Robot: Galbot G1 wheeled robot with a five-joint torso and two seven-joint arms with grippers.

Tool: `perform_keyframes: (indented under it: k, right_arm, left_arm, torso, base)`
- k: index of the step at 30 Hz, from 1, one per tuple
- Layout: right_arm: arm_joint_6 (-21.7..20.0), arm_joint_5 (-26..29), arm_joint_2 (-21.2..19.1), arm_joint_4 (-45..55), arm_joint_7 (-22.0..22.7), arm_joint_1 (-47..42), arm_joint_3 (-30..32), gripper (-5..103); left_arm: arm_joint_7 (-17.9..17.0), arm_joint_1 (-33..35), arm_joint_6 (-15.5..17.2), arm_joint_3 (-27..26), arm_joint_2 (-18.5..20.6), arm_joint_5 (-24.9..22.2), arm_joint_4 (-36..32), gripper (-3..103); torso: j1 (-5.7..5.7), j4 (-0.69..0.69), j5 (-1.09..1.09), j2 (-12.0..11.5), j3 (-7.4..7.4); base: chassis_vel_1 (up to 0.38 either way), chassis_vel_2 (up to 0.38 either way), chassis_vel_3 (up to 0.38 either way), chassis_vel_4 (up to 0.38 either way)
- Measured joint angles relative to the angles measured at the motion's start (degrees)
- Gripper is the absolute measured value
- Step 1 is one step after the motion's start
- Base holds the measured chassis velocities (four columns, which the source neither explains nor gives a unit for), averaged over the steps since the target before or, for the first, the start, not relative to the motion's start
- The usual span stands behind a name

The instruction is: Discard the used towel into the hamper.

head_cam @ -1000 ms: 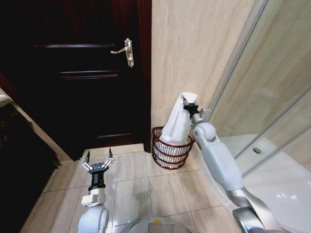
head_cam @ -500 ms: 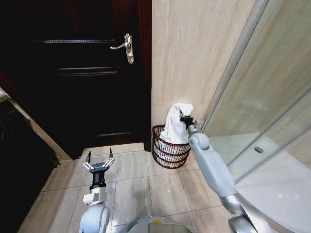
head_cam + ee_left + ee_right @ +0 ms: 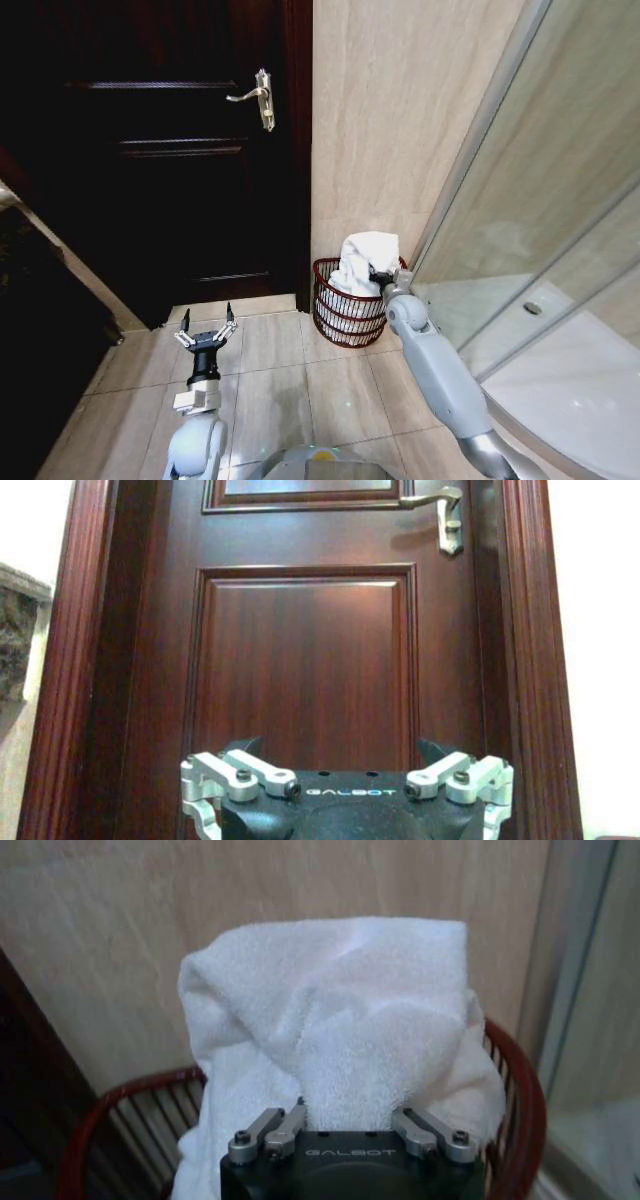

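Observation:
The white used towel (image 3: 365, 255) stands bunched up, its lower part inside the hamper (image 3: 335, 312), a dark red wire basket on the floor against the beige wall. My right gripper (image 3: 380, 276) is just over the hamper's right rim, shut on the towel. In the right wrist view the towel (image 3: 340, 1012) rises from between the fingers, with the hamper's rim (image 3: 522, 1102) curving around it. My left gripper (image 3: 205, 333) hangs open and holds nothing, low over the floor tiles left of the hamper. It faces the door in the left wrist view (image 3: 345, 769).
A dark wooden door (image 3: 170, 150) with a metal handle (image 3: 258, 100) is shut, left of the hamper. A glass shower screen (image 3: 540, 200) and a white shower tray (image 3: 570, 380) lie on the right. Beige floor tiles (image 3: 300, 390) are open in front.
My right arm has come down, lowering the towel's held upper part toward the hamper; its lower part was already in it. The left arm has stayed put.

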Motion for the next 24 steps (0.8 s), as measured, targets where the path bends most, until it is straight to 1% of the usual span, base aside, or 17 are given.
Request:
perform_keyframes:
  k: [1, 3, 4, 6, 7, 8, 10, 12, 13, 14, 16, 17, 19, 21, 24]
  right_arm:
    - [0.0, 0.0, 0.0, 0.0, 0.0, 0.0, 0.0, 24]
    - [-2.1, 3.8, -0.9, 3.3, 3.1, -0.5, -0.2, 24]
    - [-2.0, 4.0, -1.4, 5.2, 3.8, -0.6, -0.2, 24]
    - [-1.8, 3.8, -1.6, 5.8, 3.8, -0.6, -0.2, 24]
    - [-0.6, 2.0, -2.4, 9.0, 3.7, -0.8, 0.1, 24]
    - [-0.6, 2.0, -2.4, 9.0, 3.7, -0.8, 0.1, 24]
    - [0.8, -1.4, -3.5, 15.4, 3.3, -0.7, 0.7, 24]
    - [1.1, -3.7, -4.3, 19.6, 2.9, 0.3, 1.2, 24]
    - [1.1, -3.7, -4.3, 19.6, 2.9, 0.3, 1.2, 24]
    - [1.5, -5.1, -5.2, 22.4, 2.6, 1.8, 1.7, 24]
    - [2.1, -5.5, -5.8, 23.5, 2.4, 2.8, 2.0, 24]
    - [3.9, -5.6, -7.7, 27.0, 0.9, 5.7, 4.4, 24]
    - [3.9, -5.1, -8.2, 28.2, 0.5, 6.1, 5.3, 24]
    - [2.7, -3.3, -8.7, 29.1, -0.1, 5.8, 6.0, 24]
    - [2.9, -3.2, -8.5, 27.1, -1.4, 3.9, 5.5, 24]
  left_arm:
    - [0.0, 0.0, 0.0, 0.0, 0.0, 0.0, 0.0, 100]
    - [0.1, -0.1, 0.1, 0.1, -0.1, 0.0, 0.0, 100]
    - [0.1, -0.2, 0.1, 0.1, -0.2, 0.0, 0.0, 100]
    - [0.1, -0.2, 0.1, 0.1, -0.2, 0.0, 0.0, 100]
    - [0.2, -0.3, 0.2, 0.2, -0.4, 0.0, 0.0, 100]
    - [0.2, -0.3, 0.2, 0.2, -0.4, 0.0, 0.0, 100]
    - [0.2, -0.4, 0.2, 0.2, -0.5, 0.1, 0.1, 100]
    - [0.3, -0.4, 0.1, 0.2, -0.6, 0.2, 0.2, 100]
    - [0.3, -0.4, 0.1, 0.2, -0.6, 0.2, 0.2, 100]
    - [0.3, -0.2, 0.0, 0.1, -0.6, 0.2, 0.2, 100]
    - [0.3, -0.1, 0.0, 0.1, -0.6, 0.2, 0.2, 100]
    - [0.2, 0.3, -0.3, -0.1, -0.6, 0.2, 0.1, 100]
    - [0.2, 0.4, -0.4, -0.1, -0.7, 0.2, 0.1, 100]
    - [0.2, 0.5, -0.6, -0.1, -0.8, 0.3, 0.1, 100]
    - [0.2, 0.7, -0.8, 0.1, -1.0, 0.7, 0.1, 100]
  torso:
    - [0.0, 0.0, 0.0, 0.0, 0.0]
    - [0.01, 0.0, 0.0, 0.0, 0.03]
    - [0.02, 0.0, 0.0, 0.1, 0.04]
    - [0.03, 0.0, 0.0, 0.1, 0.04]
    - [0.04, -0.01, 0.0, 0.1, 0.06]
    - [0.04, -0.01, 0.0, 0.1, 0.06]
    - [0.04, -0.02, 0.0, 0.1, 0.07]
    - [0.04, -0.01, -0.01, 0.1, 0.08]
    - [0.04, -0.01, -0.01, 0.1, 0.08]
    - [0.05, 0.0, -0.01, 0.2, 0.09]
    - [0.05, 0.0, -0.01, 0.2, 0.1]
    - [0.06, 0.0, 0.0, 0.2, 0.12]
    - [0.06, 0.0, -0.01, 0.2, 0.12]
    - [0.06, -0.02, -0.02, 0.2, 0.12]
    - [0.06, -0.02, -0.01, 0.2, 0.13]
  base:
    - [0.0, 0.0, 0.0, 0.0]
    - [0.0, 0.0, 0.0, 0.0]
    - [0.0, 0.0, 0.0, 0.0]
    - [0.0, 0.0, 0.0, 0.0]
    - [0.0, 0.0, 0.0, 0.0]
    - [0.0, 0.0, 0.0, 0.0]
    - [0.0, 0.0, 0.0, 0.0]
    - [0.0, 0.0, 0.0, 0.0]
    - [0.0, 0.0, 0.0, 0.0]
    - [0.0, 0.0, 0.0, 0.0]
    - [0.0, 0.0, 0.0, 0.0]
    - [0.0, 0.0, 0.0, 0.0]
    - [0.0, 0.0, 0.0, 0.0]
    - [0.0, 0.0, 0.0, 0.0]
    - [0.0, 0.0, 0.0, 0.0]
